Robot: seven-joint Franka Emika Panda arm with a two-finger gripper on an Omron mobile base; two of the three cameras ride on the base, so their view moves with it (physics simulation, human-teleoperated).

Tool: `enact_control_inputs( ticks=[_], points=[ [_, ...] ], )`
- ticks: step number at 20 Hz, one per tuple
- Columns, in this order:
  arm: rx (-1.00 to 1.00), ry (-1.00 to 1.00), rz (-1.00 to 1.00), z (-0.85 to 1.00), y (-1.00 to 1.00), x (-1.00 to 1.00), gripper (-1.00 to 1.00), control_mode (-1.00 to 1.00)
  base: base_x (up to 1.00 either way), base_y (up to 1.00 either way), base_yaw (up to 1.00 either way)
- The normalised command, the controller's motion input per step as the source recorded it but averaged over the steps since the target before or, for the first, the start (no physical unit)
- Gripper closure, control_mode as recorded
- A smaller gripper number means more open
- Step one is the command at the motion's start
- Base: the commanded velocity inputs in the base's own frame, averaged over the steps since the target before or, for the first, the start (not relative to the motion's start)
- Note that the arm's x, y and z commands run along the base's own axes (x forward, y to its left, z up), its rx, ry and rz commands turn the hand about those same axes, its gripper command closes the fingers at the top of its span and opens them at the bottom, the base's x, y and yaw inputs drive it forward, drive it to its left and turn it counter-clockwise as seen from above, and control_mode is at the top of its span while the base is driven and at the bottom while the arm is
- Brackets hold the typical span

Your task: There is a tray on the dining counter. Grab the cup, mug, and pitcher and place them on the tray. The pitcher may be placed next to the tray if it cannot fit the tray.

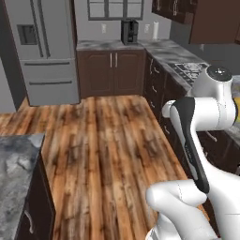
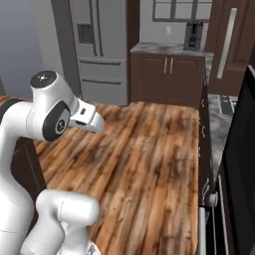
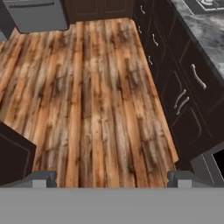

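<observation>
The white Franka arm with dark joints (image 1: 201, 122) is folded high over its base at the lower right of the left base view, elbow up and forearm tucked, a carrying pose that I judge suits driving rather than reaching, since nothing graspable lies within range. Its two-finger gripper (image 3: 112, 177) stands wide apart, the two small dark fingertips (image 3: 43, 178) rising at the bottom corners of the hand view with nothing between them but the brown plank wooden floor (image 3: 92, 100) far below. A corner of a grey marbled stone countertop on a dark wood base (image 1: 16, 180) sits at the lower left of the left base view; this may be the dining counter, but I cannot tell for sure. The blue tray, yellow cup, mug and orange pitcher cannot be placed from these pictures, so the task appears not yet begun. Toward the top stand a steel double-door refrigerator (image 1: 44, 51), dark wood cabinets (image 1: 112, 68) and a black coffee machine (image 1: 130, 32) on the far counter. No brand, label or writing is legible anywhere.
</observation>
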Motion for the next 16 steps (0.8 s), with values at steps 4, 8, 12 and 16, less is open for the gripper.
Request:
enact_control_inputs(
  ticks=[4, 8, 12, 16],
  points=[
    [0.00, 0.00, 0.00, 0.00, 0.00, 0.00, -1.00, 1.00, 0.96, 0.25, -0.23],
    [0.00, 0.00, 0.00, 0.00, 0.00, 0.00, -1.00, 1.00, 0.65, 0.20, -0.45],
    [0.00, 0.00, 0.00, 0.00, 0.00, 0.00, -1.00, 1.00, 0.42, 0.06, -0.53],
    [0.00, 0.00, 0.00, 0.00, 0.00, 0.00, -1.00, 1.00, 0.44, 0.23, -0.54]
  ],
)
